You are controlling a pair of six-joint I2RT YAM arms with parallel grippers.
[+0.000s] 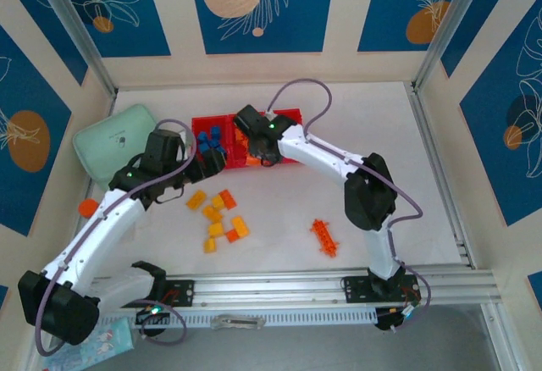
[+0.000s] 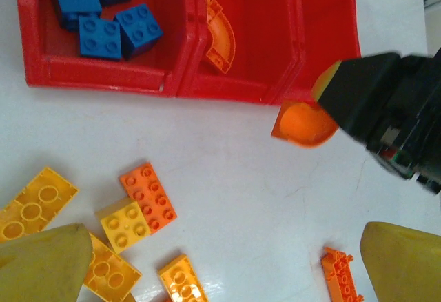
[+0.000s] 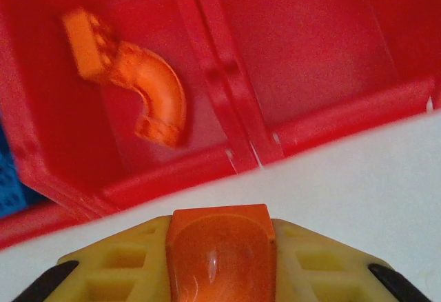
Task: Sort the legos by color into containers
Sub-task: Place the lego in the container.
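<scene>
Seen from above, two white robot arms reach across a white table (image 1: 381,117) toward a low red tray (image 1: 292,115) of three square compartments joined in a row. The right gripper (image 3: 220,274) is clamped on a small curved orange brick (image 2: 303,124), with its yellow pads (image 3: 103,267) pressing the brick from either side. The brick hangs just outside the tray's front wall, close to the divider between the middle and right compartments. The left gripper (image 1: 210,164) hovers near the tray's front edge, jaws spread wide with nothing between them.

The tray's left compartment holds several blue bricks (image 2: 100,36); the middle one holds another curved orange piece (image 3: 148,92). A scatter of yellow and orange bricks (image 1: 218,218) lies on the table in front of the tray; a long studded orange piece (image 1: 323,237) lies well apart to the right; a mint-green case (image 1: 114,141) sits to the left of the tray.

The bricks look light, rigid and glossy. A smooth curved face would probably slip, so flat opposite sides seem the better place to pinch. The long piece would likely sit steadiest gripped across its narrow width near the middle. None looks fragile, so a short drop into a compartment should do no harm.
</scene>
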